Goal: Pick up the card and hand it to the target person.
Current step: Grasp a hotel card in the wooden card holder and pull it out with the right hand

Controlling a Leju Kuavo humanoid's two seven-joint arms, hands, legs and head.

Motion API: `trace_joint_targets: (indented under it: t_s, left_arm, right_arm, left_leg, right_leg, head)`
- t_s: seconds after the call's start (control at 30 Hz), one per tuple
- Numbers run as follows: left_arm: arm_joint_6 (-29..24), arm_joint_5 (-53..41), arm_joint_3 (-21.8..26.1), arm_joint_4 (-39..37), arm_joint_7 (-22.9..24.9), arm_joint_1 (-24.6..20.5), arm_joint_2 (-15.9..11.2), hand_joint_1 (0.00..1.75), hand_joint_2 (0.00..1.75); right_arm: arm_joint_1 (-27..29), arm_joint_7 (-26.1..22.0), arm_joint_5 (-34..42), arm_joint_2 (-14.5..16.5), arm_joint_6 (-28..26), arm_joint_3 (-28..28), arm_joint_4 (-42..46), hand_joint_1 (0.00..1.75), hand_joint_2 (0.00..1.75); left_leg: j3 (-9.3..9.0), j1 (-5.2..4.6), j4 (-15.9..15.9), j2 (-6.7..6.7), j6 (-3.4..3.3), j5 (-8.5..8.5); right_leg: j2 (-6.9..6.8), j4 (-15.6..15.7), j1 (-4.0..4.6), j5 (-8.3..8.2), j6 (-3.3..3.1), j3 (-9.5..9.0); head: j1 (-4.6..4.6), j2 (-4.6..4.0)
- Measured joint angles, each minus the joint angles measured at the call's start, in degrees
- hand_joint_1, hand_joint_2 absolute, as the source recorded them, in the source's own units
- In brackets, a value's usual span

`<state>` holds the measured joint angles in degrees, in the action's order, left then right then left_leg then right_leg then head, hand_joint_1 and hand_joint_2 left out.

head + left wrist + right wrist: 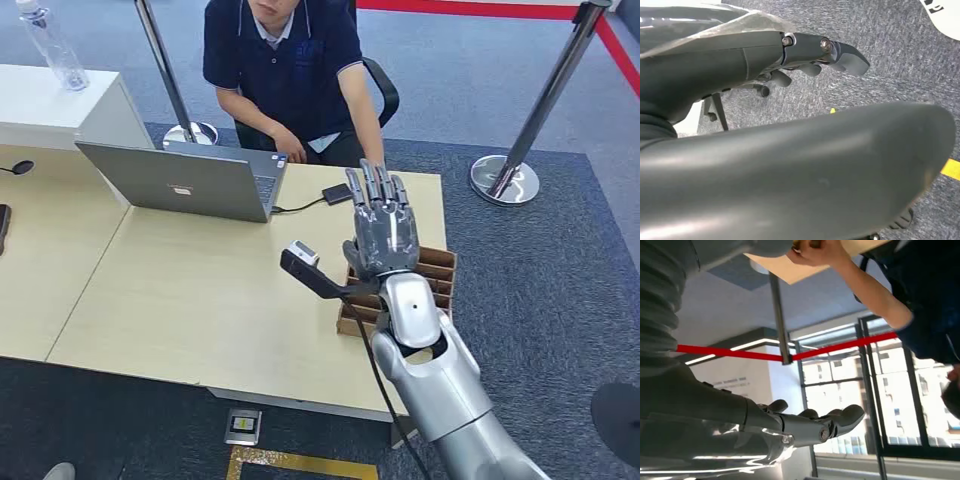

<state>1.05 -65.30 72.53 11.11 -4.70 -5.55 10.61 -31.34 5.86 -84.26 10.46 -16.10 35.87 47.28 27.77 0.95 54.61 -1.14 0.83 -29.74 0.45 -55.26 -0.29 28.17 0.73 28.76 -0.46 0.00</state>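
right hand spread — over brown card holder

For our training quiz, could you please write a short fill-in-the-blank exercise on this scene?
1. The right hand is raised above the brown ___.
2. Its fingers are spread and hold ___.
3. The person sits behind the open ___.
4. A water ___ stands on the white cabinet.

Missing words: box; nothing; laptop; bottle
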Motion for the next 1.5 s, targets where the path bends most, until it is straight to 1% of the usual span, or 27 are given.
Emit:
trace_joint_targets:
  t_s: [0.1, 0.13, 0.2, 0.23, 0.27, 0.33, 0.43, 0.67, 0.8, 1.0, 1.07, 1.2, 1.4, 1.5]
  left_arm:
    - [0.0, 0.0, 0.0, 0.0, 0.0, 0.0, -0.1, 0.0, 0.0]
    - [0.0, 0.0, 0.0, 0.0, 0.0, 0.0, -0.1, 0.0, 0.0]
    - [0.0, 0.0, 0.0, 0.0, 0.0, 0.0, -0.2, 0.0, 0.0]
    - [0.0, 0.0, 0.0, 0.0, 0.0, 0.0, -0.2, 0.0, 0.0]
    - [0.0, 0.0, 0.0, 0.0, 0.0, 0.0, -0.2, 0.0, 0.0]
    - [0.0, 0.0, 0.0, 0.0, 0.0, 0.0, -0.3, 0.0, 0.0]
    - [0.0, 0.1, 0.0, 0.0, 0.0, 0.0, -0.3, 0.0, 0.0]
    - [-0.1, 0.1, 0.1, 0.0, 0.0, 0.2, -0.3, 0.0, 0.0]
    - [-0.2, 0.1, 0.3, 0.0, 0.0, 0.2, -0.3, 0.0, 0.0]
    - [-0.2, 0.2, 0.4, 0.0, 0.0, 0.2, -0.3, 0.0, 0.0]
    - [-0.2, 0.2, 0.4, 0.0, 0.0, 0.2, -0.3, 0.0, 0.0]
    - [-0.4, 0.2, 0.4, 0.0, 0.0, 0.2, -0.3, 0.0, 0.0]
    - [-0.6, 0.2, 0.4, 0.0, 0.0, 0.3, -0.3, 0.0, 0.0]
    - [-0.6, 0.1, 0.4, 0.0, 0.0, 0.3, -0.3, 0.0, 0.0]
  right_arm:
    - [-0.3, 0.1, 0.4, 0.1, -0.8, 0.0, -2.1, 0.0, 1.75]
    - [-0.4, 0.1, 0.7, 0.2, -1.2, -0.1, -3.0, 0.1, 1.75]
    - [-0.4, 0.1, 1.3, 0.3, -1.9, -0.2, -4.5, 0.4, 1.75]
    - [-0.4, 0.1, 1.7, 0.4, -2.2, -0.3, -5.0, 0.73, 1.75]
    - [-0.4, 0.1, 2.0, 0.4, -2.5, -0.4, -5.4, 0.95, 1.75]
    - [-0.4, -0.1, 2.5, 0.5, -3.2, -0.7, -6.1, 1.31, 1.75]
    - [-0.3, -0.8, 3.3, 0.5, -3.9, -1.2, -6.8, 1.3, 1.75]
    - [0.4, -1.6, 4.2, 0.6, -4.9, -2.3, -7.6, 1.18, 1.75]
    - [0.9, -1.7, 4.3, 0.6, -4.9, -2.7, -8.0, 0.85, 1.75]
    - [1.2, -1.7, 4.8, 0.7, -4.9, -3.0, -9.0, 0.68, 1.75]
    - [1.3, -1.7, 5.0, 0.8, -5.0, -3.2, -9.5, 0.67, 1.75]
    - [1.3, -1.8, 5.2, 1.0, -5.4, -3.6, -10.6, 0.74, 1.75]
    - [1.3, -1.7, 5.5, 1.0, -5.9, -4.4, -12.1, 0.8, 1.75]
    - [1.3, -1.7, 5.7, 1.0, -6.0, -4.7, -12.9, 0.79, 1.75]
  left_leg:
    - [0.0, 0.0, 0.0, 0.0, 0.0, 0.0]
    - [0.0, 0.0, 0.0, 0.0, 0.0, 0.0]
    - [0.0, 0.0, 0.0, 0.0, 0.0, 0.0]
    - [0.0, 0.0, 0.0, 0.0, 0.0, 0.0]
    - [0.0, 0.0, 0.0, 0.0, 0.0, 0.0]
    - [0.0, 0.0, 0.0, 0.0, 0.0, 0.0]
    - [0.0, 0.0, 0.0, 0.0, 0.0, 0.0]
    - [0.0, 0.0, 0.0, 0.0, 0.0, 0.0]
    - [0.0, 0.0, 0.0, 0.0, 0.0, 0.0]
    - [0.0, 0.0, 0.0, 0.0, 0.0, 0.0]
    - [0.0, 0.0, 0.0, 0.0, 0.0, 0.0]
    - [0.0, 0.0, 0.0, 0.0, 0.0, 0.0]
    - [0.0, 0.0, 0.0, 0.0, 0.0, 0.0]
    - [0.0, 0.0, 0.0, 0.0, 0.0, 0.0]
  right_leg:
    - [0.0, 0.0, 0.0, 0.0, 0.0, 0.0]
    - [0.0, 0.0, 0.0, 0.0, 0.0, 0.0]
    - [0.0, 0.0, 0.0, 0.0, 0.0, 0.01]
    - [0.0, 0.0, 0.0, 0.0, 0.0, 0.01]
    - [0.0, 0.0, 0.0, 0.0, 0.0, 0.01]
    - [0.0, 0.0, 0.0, 0.0, 0.0, 0.01]
    - [0.0, 0.0, 0.0, 0.0, 0.0, 0.01]
    - [0.0, 0.0, 0.0, 0.0, 0.0, 0.01]
    - [0.0, 0.0, 0.0, 0.0, 0.0, 0.01]
    - [0.0, 0.0, 0.0, 0.0, 0.0, 0.01]
    - [0.0, 0.0, 0.0, 0.0, 0.0, 0.01]
    - [0.0, 0.0, 0.0, 0.0, 0.0, 0.01]
    - [0.0, 0.0, 0.0, 0.0, 0.0, 0.01]
    - [0.0, 0.0, 0.0, 0.0, 0.0, 0.01]
  head:
    - [0.0, 0.0]
    - [0.01, 0.0]
    - [0.01, 0.0]
    - [0.01, 0.0]
    - [0.0, 0.0]
    - [0.0, 0.0]
    - [0.0, 0.0]
    - [0.01, 0.0]
    - [0.0, 0.0]
    - [0.01, 0.0]
    - [0.01, 0.0]
    - [0.0, 0.0]
    - [0.0, 0.0]
    - [0.0, 0.0]
